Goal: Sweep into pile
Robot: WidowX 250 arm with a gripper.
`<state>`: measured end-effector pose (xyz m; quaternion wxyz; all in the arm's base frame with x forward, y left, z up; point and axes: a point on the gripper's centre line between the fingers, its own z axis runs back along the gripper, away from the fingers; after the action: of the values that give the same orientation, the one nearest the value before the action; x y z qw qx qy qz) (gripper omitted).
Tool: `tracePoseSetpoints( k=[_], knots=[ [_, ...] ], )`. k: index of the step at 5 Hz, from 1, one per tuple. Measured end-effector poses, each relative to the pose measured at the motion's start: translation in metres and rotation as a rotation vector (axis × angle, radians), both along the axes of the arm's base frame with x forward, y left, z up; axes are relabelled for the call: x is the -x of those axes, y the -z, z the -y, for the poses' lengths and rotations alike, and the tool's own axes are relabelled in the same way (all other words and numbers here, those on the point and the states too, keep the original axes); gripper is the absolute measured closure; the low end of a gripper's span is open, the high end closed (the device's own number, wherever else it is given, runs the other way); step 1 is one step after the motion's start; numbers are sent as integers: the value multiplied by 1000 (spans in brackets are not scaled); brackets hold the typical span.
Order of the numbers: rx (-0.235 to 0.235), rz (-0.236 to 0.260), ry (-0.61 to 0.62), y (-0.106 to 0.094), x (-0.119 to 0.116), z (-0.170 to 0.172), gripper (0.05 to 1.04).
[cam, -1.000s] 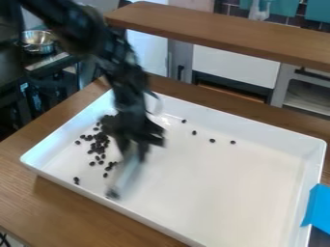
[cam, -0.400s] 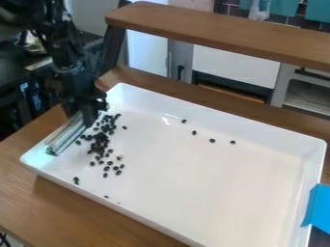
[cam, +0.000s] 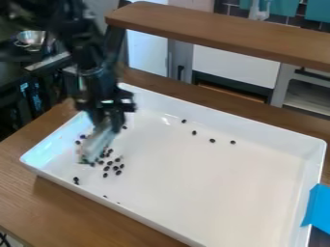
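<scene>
Over the left part of the white tray [cam: 193,178], the gripper [cam: 108,118] hangs down, shut on a pale, translucent sweeping tool [cam: 97,144]. The tool slants toward the lower left, its far end low among the dark beans [cam: 115,168]. Part of the bean cluster is hidden behind the tool and the gripper. Several beans lie just right of the tool's lower end. A pair of beans [cam: 76,180] rests near the left front wall. Farther off, several single beans [cam: 212,140] are strung out toward the tray's back wall.
Blue tape [cam: 316,208] is stuck on the tray's right edge. The tray stands on a brown wooden table [cam: 90,207]. Behind it runs a raised wooden shelf [cam: 219,34], and a metal bowl [cam: 32,38] stands at the back left.
The gripper and tool swung left to the tray's left wall, then came back right over the bean cluster. Some beans at the cluster's right side came into view as the tool moved off.
</scene>
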<state>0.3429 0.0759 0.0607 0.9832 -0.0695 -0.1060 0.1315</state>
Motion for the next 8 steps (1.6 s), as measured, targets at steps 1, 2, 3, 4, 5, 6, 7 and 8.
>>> tracePoseSetpoints(
  k=[1,2,3,4,5,6,7,8],
  knots=[
    [-13,9,31,11,9,54,706],
    [-28,47,11,28,17,69,706],
    [-62,107,28,36,18,74,706],
    [-88,141,46,40,16,68,706],
    [-104,136,52,41,18,51,706],
    [-131,117,52,37,20,18,706],
    [-134,107,89,30,24,-15,706],
    [-134,104,115,27,25,-45,706]
  ],
)
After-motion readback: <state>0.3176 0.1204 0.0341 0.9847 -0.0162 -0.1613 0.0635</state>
